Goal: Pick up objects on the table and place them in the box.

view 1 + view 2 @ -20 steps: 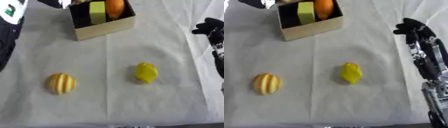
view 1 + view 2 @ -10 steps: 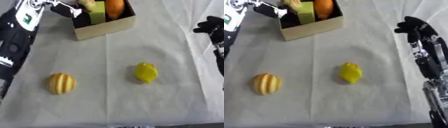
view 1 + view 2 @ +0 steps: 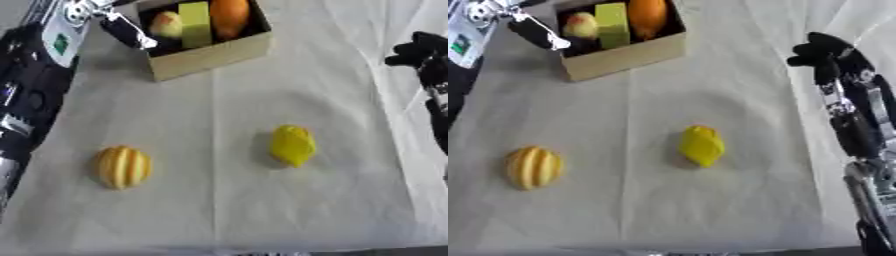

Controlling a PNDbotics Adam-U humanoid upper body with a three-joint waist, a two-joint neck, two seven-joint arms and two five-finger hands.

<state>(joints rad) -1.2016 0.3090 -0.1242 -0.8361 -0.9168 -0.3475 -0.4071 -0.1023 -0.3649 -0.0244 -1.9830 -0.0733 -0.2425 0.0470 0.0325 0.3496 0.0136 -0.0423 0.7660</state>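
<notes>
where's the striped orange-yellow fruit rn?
The striped fruit lies on the white cloth at the robot's near left, apart from the yellow fruit to its right and well short of the box.

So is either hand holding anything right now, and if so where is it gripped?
Nothing is held. The left hand is empty beside the box; the right hand hangs empty at the right edge.

Matt creased cloth on the table point(image 3: 227, 210), plain cardboard box point(image 3: 214, 55), smooth matt yellow fruit point(image 3: 292, 145).
</notes>
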